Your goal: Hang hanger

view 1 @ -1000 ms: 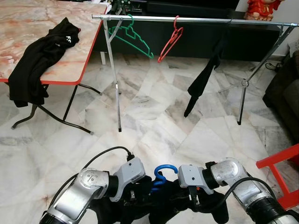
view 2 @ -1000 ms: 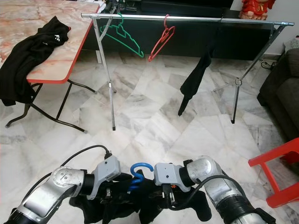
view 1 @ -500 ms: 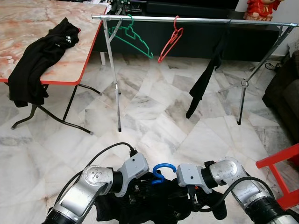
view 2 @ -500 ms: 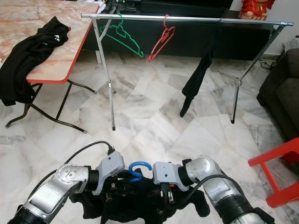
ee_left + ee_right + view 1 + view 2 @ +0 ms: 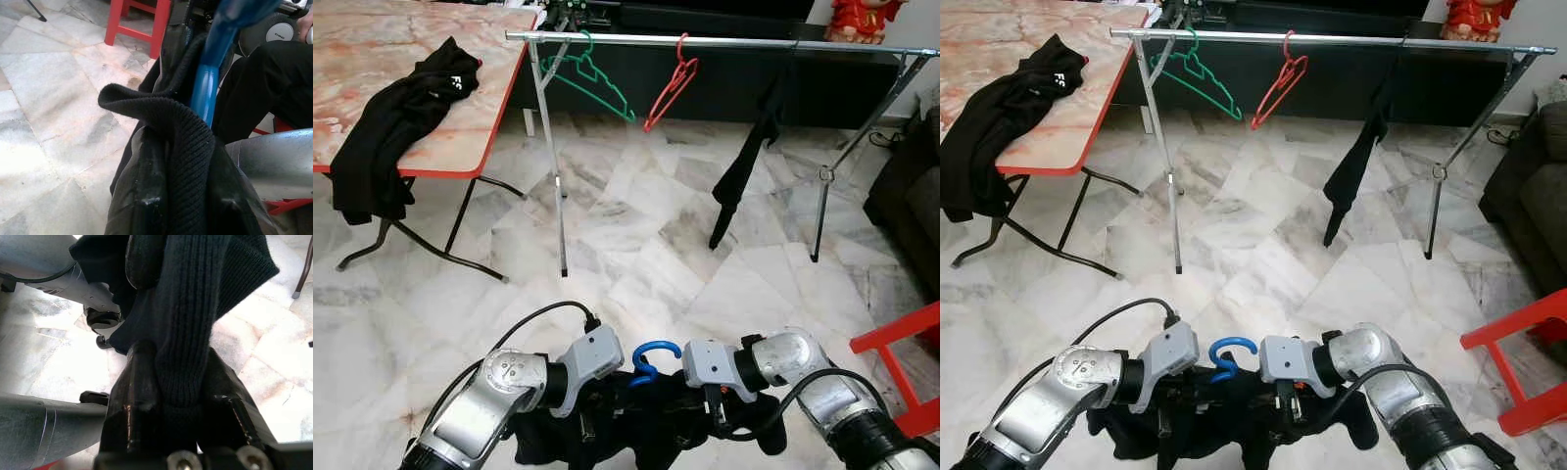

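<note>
Low and well short of the clothes rail (image 5: 724,41), with blue hanger (image 5: 651,358) carrying a black knit garment (image 5: 1234,431) between both arms. Left gripper (image 5: 176,196) fingers and right gripper (image 5: 181,396) fingers pinching folds of the knit. Likely light; stiff hook, soft floppy cloth apt to slide off, so better gripped at the hanger neck.

— What has been altered over the last second?

— The left gripper (image 5: 592,423) has been brought in towards the blue hanger (image 5: 651,358), whose hook has been lifted a little and turned. The black garment (image 5: 636,436) has been gathered more tightly between the arms.

— And farther off?

— The dark cloth (image 5: 744,166) hung on the rail (image 5: 724,41) has been swung slightly to the right.
</note>
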{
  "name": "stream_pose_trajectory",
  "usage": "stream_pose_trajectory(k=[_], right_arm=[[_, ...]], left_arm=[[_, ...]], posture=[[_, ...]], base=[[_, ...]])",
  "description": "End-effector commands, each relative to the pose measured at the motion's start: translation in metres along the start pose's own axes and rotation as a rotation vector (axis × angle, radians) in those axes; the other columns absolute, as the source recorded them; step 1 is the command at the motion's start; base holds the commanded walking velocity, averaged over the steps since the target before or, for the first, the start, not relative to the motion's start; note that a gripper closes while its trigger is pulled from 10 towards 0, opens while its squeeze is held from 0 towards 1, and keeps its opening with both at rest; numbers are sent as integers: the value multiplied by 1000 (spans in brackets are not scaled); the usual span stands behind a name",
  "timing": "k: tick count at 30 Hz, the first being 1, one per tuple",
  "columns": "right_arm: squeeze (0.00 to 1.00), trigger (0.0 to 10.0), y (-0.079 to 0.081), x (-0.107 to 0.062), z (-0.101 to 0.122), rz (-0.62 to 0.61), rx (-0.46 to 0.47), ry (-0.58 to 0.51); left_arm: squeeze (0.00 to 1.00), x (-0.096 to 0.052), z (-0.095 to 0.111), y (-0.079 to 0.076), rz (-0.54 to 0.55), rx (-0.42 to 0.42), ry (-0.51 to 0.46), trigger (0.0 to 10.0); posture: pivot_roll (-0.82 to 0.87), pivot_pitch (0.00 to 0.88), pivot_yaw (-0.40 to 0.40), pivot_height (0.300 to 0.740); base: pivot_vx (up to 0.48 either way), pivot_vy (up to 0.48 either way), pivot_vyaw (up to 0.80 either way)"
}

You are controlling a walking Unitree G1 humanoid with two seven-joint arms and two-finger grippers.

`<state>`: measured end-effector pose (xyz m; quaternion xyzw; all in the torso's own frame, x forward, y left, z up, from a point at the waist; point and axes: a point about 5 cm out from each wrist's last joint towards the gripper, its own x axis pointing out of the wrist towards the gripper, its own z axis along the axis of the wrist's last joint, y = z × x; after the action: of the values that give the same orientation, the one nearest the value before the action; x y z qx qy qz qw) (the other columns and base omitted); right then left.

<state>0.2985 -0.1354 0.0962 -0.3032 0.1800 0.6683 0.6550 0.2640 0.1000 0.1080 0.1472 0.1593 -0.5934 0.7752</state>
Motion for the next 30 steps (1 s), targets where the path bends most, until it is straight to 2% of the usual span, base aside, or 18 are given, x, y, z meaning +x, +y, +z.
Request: stream_pose_trajectory(k=[1, 10, 11, 12, 13, 14, 26, 30], right_arm=[[0, 0, -3, -2, 7, -16, -23, -41], [0, 0, -2, -2, 5, -8, -16, -27], [78, 8549, -1, -2, 4, -2, -18, -20], [78, 8549, -1, -2, 3, 2, -19, -16], [682, 10000, -1, -2, 3, -8, -21, -18], [1000, 10000, -2, -2, 3, -11, -19, -21], [1000, 10000, -2, -4, 6, 10, -19, -23], [1000, 10000, 2, -4, 3, 64, -16, 5]], left_arm=[[0, -1, -1, 2, 31, -4, 9, 0], [0, -1, 3, 1, 29, -1, -9, 0], [0, -1, 2, 1, 30, -2, -8, 0], [0, -1, 2, 1, 30, -2, -7, 0], [0, -1, 2, 1, 32, -2, -7, 0], [0, -1, 2, 1, 33, -2, -7, 0], [0, 0, -2, 2, 42, 11, 19, 0], [0, -2, -10, 6, 70, 34, 85, 0]], posture=[[42, 184, -120, 740], [42, 185, -120, 740], [42, 185, -120, 740], [42, 185, -120, 740], [42, 187, -120, 740], [42, 187, -120, 740], [40, 185, -123, 740], [39, 184, -123, 740]], base=[[0, 0, 0], [0, 0, 0], [0, 0, 0], [0, 0, 0], [0, 0, 0], [0, 0, 0], [0, 0, 0], [0, 0, 0]])
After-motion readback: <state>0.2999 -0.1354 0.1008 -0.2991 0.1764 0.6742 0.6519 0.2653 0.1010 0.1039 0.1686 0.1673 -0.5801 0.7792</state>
